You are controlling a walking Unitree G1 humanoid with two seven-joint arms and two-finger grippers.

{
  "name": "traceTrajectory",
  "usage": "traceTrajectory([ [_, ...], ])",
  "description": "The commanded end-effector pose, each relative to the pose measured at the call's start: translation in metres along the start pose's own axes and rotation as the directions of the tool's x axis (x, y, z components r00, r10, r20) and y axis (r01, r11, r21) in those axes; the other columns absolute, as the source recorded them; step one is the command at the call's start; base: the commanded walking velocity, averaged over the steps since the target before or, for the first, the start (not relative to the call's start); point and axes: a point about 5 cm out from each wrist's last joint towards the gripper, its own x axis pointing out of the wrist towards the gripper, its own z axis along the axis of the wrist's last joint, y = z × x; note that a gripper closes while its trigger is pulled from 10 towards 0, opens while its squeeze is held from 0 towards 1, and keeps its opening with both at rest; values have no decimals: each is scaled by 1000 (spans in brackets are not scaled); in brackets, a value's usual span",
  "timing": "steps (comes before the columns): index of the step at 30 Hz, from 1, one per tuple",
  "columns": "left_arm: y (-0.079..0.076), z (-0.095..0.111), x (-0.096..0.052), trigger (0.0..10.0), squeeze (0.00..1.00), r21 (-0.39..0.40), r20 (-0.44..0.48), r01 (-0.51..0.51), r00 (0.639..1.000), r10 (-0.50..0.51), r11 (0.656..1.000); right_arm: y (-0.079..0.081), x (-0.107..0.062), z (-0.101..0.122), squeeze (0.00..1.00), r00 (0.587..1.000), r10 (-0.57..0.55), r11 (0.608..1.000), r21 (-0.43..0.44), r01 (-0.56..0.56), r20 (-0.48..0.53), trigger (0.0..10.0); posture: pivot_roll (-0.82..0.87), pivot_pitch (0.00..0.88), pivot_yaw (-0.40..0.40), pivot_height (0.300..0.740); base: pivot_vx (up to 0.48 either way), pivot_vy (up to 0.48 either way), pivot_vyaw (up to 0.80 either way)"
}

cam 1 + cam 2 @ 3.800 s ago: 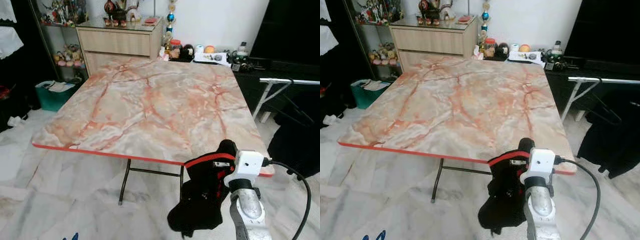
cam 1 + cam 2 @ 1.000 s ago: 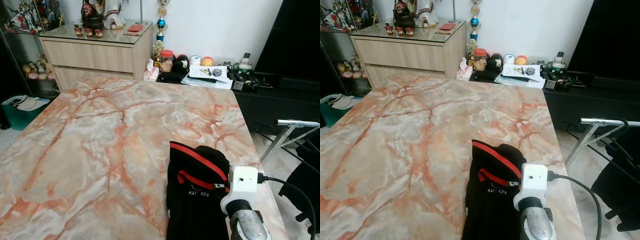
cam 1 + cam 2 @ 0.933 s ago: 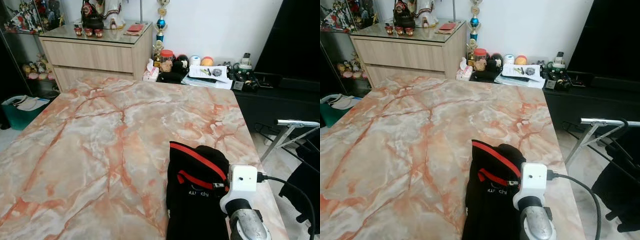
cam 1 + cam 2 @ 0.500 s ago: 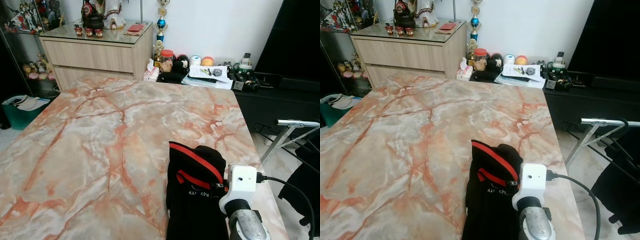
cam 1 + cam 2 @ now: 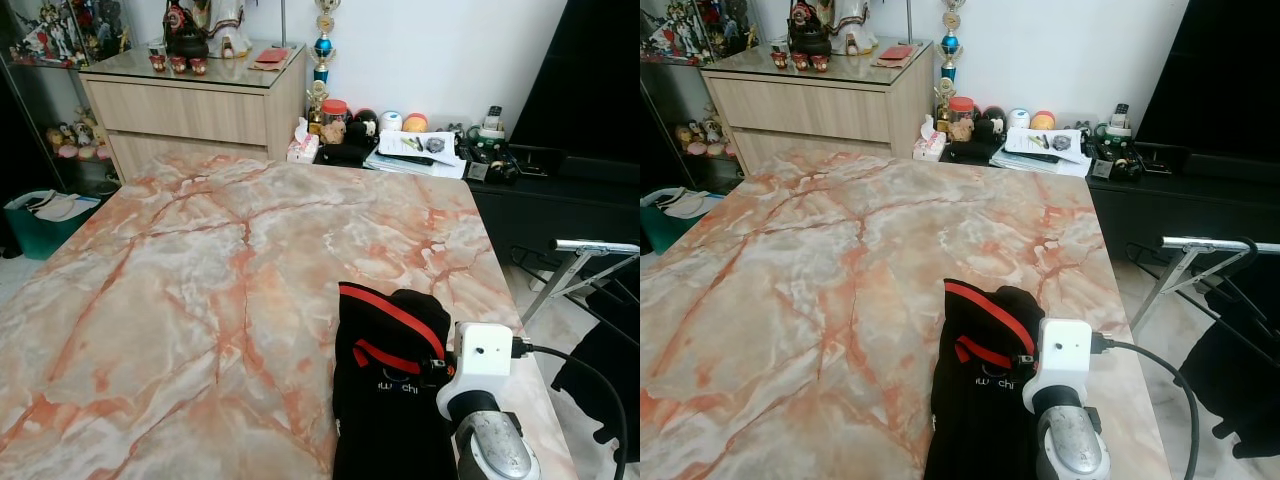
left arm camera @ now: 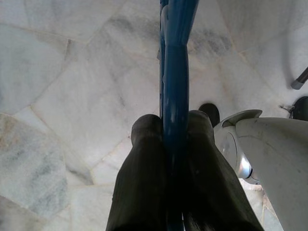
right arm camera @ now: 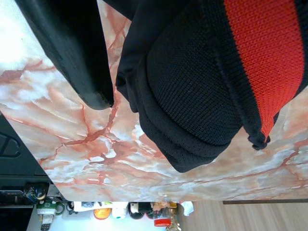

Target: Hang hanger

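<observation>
Left gripper (image 6: pixel 175 122) is clamped tight on the blue hanger (image 6: pixel 175 57), both black fingers (image 6: pixel 147 144) pressed flat against its sides with no gap showing. And look at that hanger: a slim, glossy bar of bright blue plastic, smooth and rounded, running straight out between the fingers and well past their tips. Up near its far end a second thin blue edge sits right alongside the main bar. It hangs low over the pale grey-veined marble floor (image 6: pixel 72 86), with a white part of the robot's own body (image 6: pixel 269 159) close beside it.

Over to the head camera: the right arm (image 5: pixel 495 445) reaches forward over the near right part of the table (image 5: pixel 180 280), a big pink-and-orange marbled top. A black garment (image 5: pixel 390 400) with a red band lies there, bunched up, just in front of the white camera box (image 5: pixel 483 350) on the wrist. From the right wrist view, the right gripper (image 7: pixel 113 91) is right up against that black knit cloth, though whether it grips the cloth or has let go, I cannot tell.

Off to the right stands a metal rack (image 5: pixel 590 246) with dark clothes beneath it. Beyond the table's far edge, a wooden cabinet (image 5: pixel 190 105) against the wall.
</observation>
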Motion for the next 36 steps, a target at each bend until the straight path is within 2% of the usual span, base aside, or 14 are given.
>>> traceTrajectory([
  [1, 2, -1, 0, 10000, 0, -6, -6, -5, 1000, 5, 1000, 0, 2, 0, 0, 1000, -4, 1000, -2, 4, -10, 10000, -17, 0, -27, 740, 0, 0, 0],
  [7, 2, -1, 0, 10000, 0, -10, -5, -6, 1000, 6, 1000, 0, 4, 0, 0, 1000, -3, 1000, 2, 3, -7, 10000, -15, 0, -26, 740, 0, 0, 0],
  [36, 1, 1, 0, 10000, 0, -10, -2, -2, 1000, 2, 1000, -3, 8, 1, 0, 1000, -16, 1000, -12, 16, -12, 10000, -17, 0, -26, 740, -260, 0, 0],
])
